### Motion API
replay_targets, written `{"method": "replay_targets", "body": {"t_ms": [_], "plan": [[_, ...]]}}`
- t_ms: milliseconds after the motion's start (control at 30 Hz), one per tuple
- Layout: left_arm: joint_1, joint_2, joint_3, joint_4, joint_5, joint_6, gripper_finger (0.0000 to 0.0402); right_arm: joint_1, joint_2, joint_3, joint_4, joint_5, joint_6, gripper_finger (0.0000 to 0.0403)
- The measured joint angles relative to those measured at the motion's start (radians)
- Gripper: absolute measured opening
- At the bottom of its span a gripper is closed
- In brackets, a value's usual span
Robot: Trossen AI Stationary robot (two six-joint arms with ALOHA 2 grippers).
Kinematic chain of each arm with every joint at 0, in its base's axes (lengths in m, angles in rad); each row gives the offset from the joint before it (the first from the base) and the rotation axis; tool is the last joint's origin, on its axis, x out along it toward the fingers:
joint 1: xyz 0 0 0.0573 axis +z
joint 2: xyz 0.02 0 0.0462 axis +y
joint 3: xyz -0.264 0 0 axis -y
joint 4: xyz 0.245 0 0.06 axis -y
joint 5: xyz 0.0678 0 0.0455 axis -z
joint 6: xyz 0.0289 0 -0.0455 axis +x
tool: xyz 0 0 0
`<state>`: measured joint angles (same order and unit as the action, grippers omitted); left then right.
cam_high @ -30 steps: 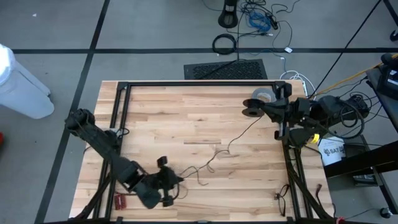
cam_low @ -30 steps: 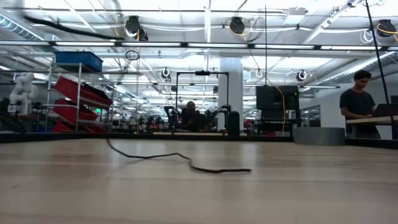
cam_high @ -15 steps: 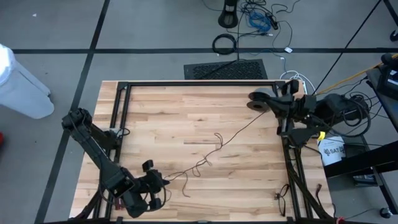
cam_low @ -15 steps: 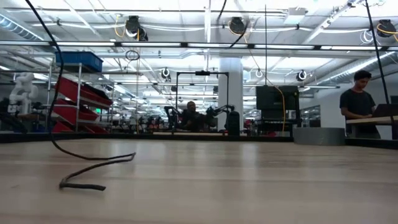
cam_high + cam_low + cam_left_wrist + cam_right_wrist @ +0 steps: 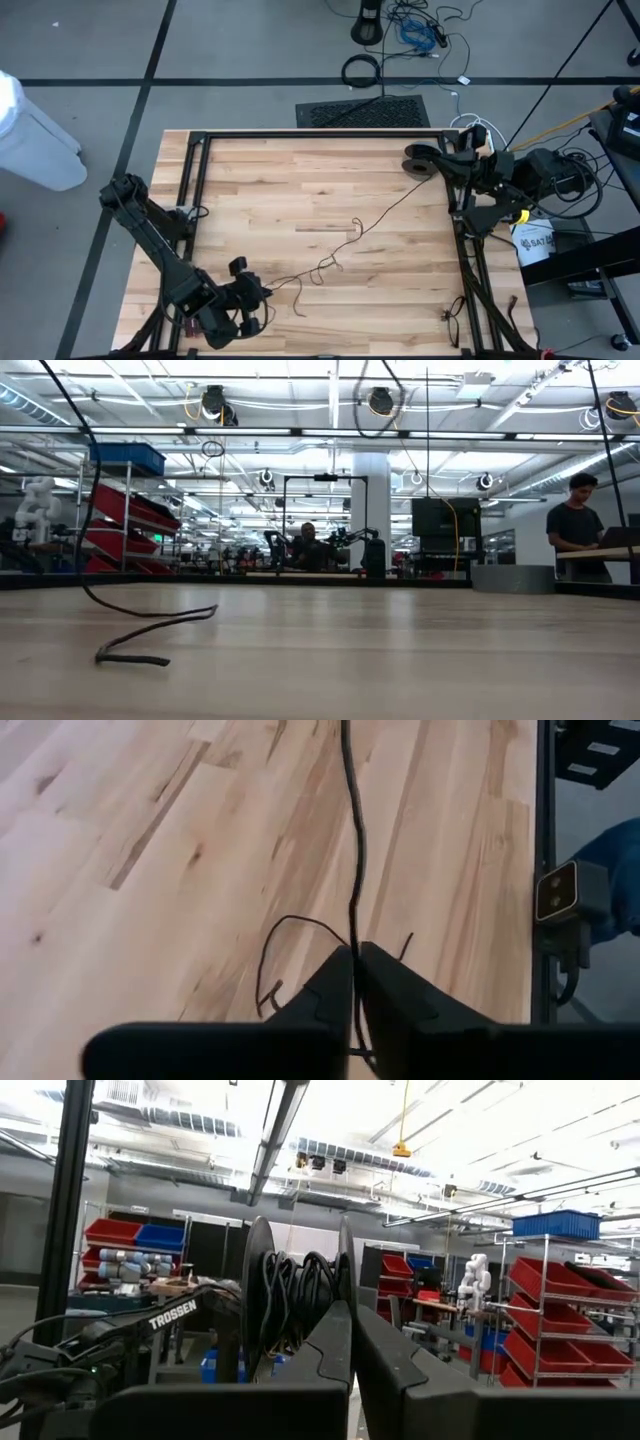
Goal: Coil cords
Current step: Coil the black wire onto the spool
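Right now your left gripper point(image 5: 262, 292) sits low at the near left corner of the table point(image 5: 300, 180), and in its wrist view the two fingers point(image 5: 330, 990) are pressed together on the thin black cord point(image 5: 352, 870), which runs straight out ahead of the tips across the wood. From that grip the cord point(image 5: 340, 250) trails away over the boards in loose kinks and small loops, then climbs in a long slanted line toward your right gripper point(image 5: 425, 165) at the far right corner — so the wire lies stretched between your two grippers, well short of a coil. A short tail of it curls just beside the left fingertips, lying on the wood. Your right gripper has its fingers point(image 5: 335, 1350) closed tight against each other; directly in front of them stands a black spool point(image 5: 290, 1305) with dark cord wound between its two flanges, and whether the fingers actually pinch the wire you cannot tell from that view. At table height you see one bent stretch of the cord point(image 5: 150, 630) resting on the surface, rising steeply off to the side and out of frame. Beyond the table, a person point(image 5: 575, 525) stands at a desk — far from either gripper.
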<state>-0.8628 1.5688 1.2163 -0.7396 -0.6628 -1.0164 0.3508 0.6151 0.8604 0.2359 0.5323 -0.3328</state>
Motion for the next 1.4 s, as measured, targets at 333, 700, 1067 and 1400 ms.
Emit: {"method": "replay_targets", "body": {"t_ms": [333,700,1067,1400], "plan": [[0.045,0.000,0.000,0.020,-0.042,0.055,0.0174,0.000,-0.001,0.000,-0.002,-0.001,-0.005,0.0000],[0.244,0.008,0.010,0.433,-0.360,0.494,0.0228,0.000,0.036,0.000,-0.029,-0.003,0.021,0.0000],[0.455,0.190,0.011,1.082,-0.119,0.871,0.0228,0.000,0.064,0.000,-0.023,-0.004,0.029,0.0000],[0.564,0.375,0.011,1.376,-0.036,0.926,0.0228,0.000,0.065,0.000,-0.025,-0.009,0.033,0.0000]]}}
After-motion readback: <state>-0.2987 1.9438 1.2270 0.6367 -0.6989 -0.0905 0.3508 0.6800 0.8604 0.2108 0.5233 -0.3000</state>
